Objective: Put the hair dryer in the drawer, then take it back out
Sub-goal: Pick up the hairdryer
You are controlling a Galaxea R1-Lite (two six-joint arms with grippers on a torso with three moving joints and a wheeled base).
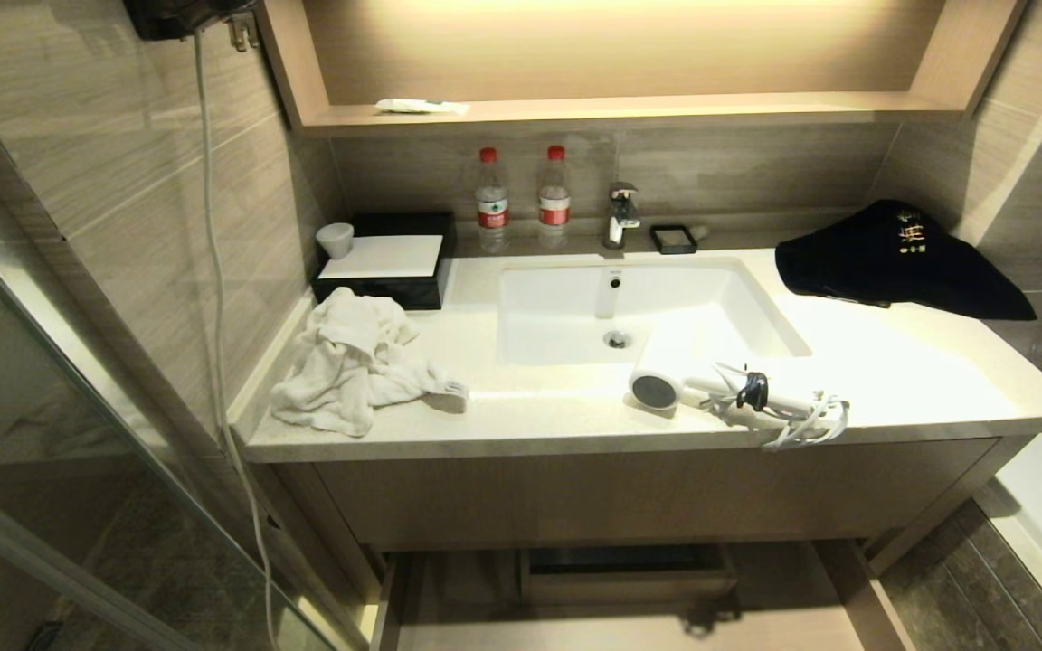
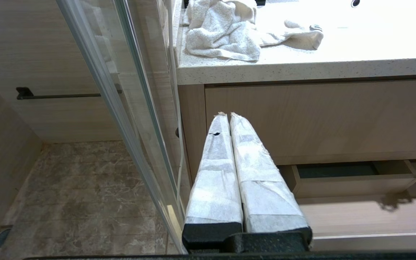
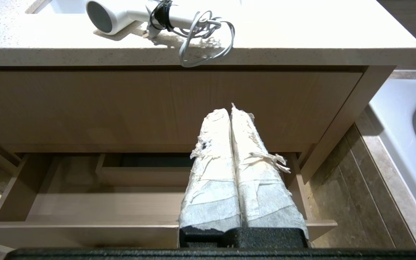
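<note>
**Dryer waiting on counter, drawer pulled out**

At left, crumpled white towel (image 1: 354, 362) on the countertop (image 1: 919, 389), clear of the route. Left gripper (image 2: 225, 115) clenched, empty, parked low. Centre: sink (image 1: 639, 307). Hair dryer (image 1: 720, 391) near the front edge, cord loops overhanging, likely to snag. Below, drawer (image 3: 96, 207) open to receive it. Right gripper (image 3: 229, 110) clenched, empty, facing the cabinet front.

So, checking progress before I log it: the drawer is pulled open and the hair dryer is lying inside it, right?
Not quite. The drawer is pulled open, but the hair dryer lies on the countertop at the front edge of the sink, its cord over the counter's edge. The head view and right wrist view show this.
</note>
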